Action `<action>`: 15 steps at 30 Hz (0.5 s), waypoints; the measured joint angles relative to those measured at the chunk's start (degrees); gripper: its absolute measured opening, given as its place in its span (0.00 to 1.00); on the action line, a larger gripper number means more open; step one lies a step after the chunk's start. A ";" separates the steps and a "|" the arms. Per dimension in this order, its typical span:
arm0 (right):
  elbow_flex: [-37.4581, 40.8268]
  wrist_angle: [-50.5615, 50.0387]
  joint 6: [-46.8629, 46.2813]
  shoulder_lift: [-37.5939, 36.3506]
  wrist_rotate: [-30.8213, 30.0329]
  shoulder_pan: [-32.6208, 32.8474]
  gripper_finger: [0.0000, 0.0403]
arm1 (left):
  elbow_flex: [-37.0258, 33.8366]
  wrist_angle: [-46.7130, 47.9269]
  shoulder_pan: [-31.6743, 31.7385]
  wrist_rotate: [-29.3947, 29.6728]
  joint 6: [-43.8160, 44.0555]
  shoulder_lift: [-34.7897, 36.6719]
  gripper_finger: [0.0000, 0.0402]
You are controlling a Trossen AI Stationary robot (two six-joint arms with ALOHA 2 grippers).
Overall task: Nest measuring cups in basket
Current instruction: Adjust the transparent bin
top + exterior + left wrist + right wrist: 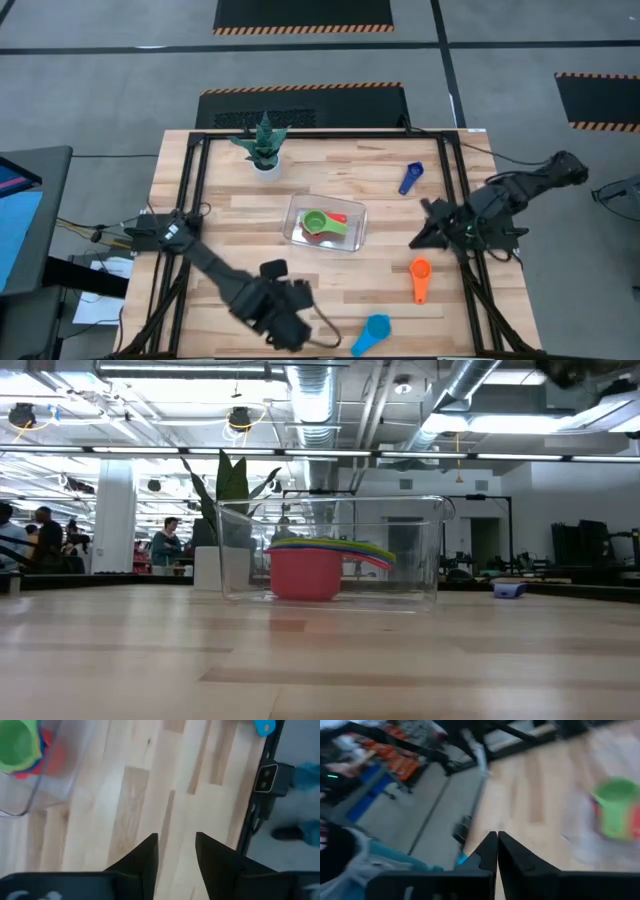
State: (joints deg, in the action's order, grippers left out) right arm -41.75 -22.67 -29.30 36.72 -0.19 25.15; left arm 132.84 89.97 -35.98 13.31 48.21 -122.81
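Table [240,225]: overhead shows orange cup [420,277]; low view basket, plant, dark blue cup.

Colours on the table
Clear basket [352,238] w/ green cup [316,222] atop red one [304,574]; loose cups: dark blue [410,178], orange [420,278], light blue [372,333]. Pale striped wood table [230,215], green plant [262,140], white pot [266,167].
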 joint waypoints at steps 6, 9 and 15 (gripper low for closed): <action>-15.58 1.52 4.61 18.49 -9.84 8.86 0.04 | -5.25 -0.11 -5.56 7.92 -3.93 1.12 0.23; -26.73 -7.87 2.56 27.86 -16.95 12.83 0.02 | -13.99 0.03 -8.31 8.39 -4.87 4.33 0.18; -48.36 -28.03 -10.19 44.68 -27.59 17.11 0.05 | -35.19 -4.57 -13.95 9.06 -1.55 17.37 0.10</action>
State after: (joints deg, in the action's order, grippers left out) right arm -90.11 -50.69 -39.49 81.39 -27.77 42.26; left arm 97.64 85.39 -49.93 22.37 46.66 -105.44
